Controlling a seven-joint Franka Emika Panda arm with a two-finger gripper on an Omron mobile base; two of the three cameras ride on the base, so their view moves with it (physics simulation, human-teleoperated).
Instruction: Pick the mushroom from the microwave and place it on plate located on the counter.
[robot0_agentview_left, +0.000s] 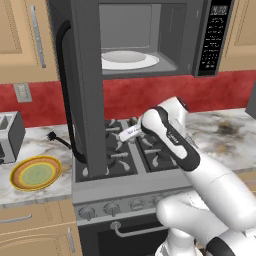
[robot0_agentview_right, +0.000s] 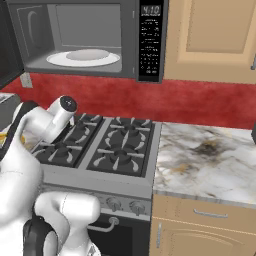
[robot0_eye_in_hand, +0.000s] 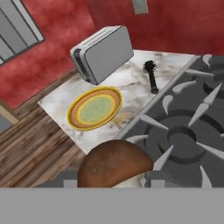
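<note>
The microwave (robot0_agentview_left: 150, 37) hangs over the stove (robot0_agentview_right: 107, 145) with its tall door (robot0_agentview_left: 87, 90) swung wide open, and inside it sits a plain white plate (robot0_agentview_left: 129, 60) with nothing on it. To the left of the stove, the marbled counter (robot0_agentview_left: 37, 145) carries a toaster (robot0_eye_in_hand: 103, 52), a black brush (robot0_eye_in_hand: 151, 74) and the yellow-orange plate (robot0_agentview_left: 36, 173), which lies flat near the counter's front edge, apart from the toaster behind it. The white arm reaches over the left burners toward that side, below the open door. In the hand view the mushroom (robot0_eye_in_hand: 114, 164) fills the lower middle, brown cap up and a sliver of pale stem beneath, pressed right at the gripper (robot0_eye_in_hand: 109, 183); the jaws are wide apart and appear to have the mushroom pinched between them, though the fingertips themselves are mostly hidden behind the cap. The mushroom is thus out of the microwave and hanging over the left edge of the stove, short of the plate. The step in hand looks like the carry. To do it well, the arm should travel leftward past the door's lower edge without brushing it, keep the pinch steady on so small a thing, centre over the green middle of the plate, come down low, and only then part the jaws, so the mushroom does not roll off the rim.
</note>
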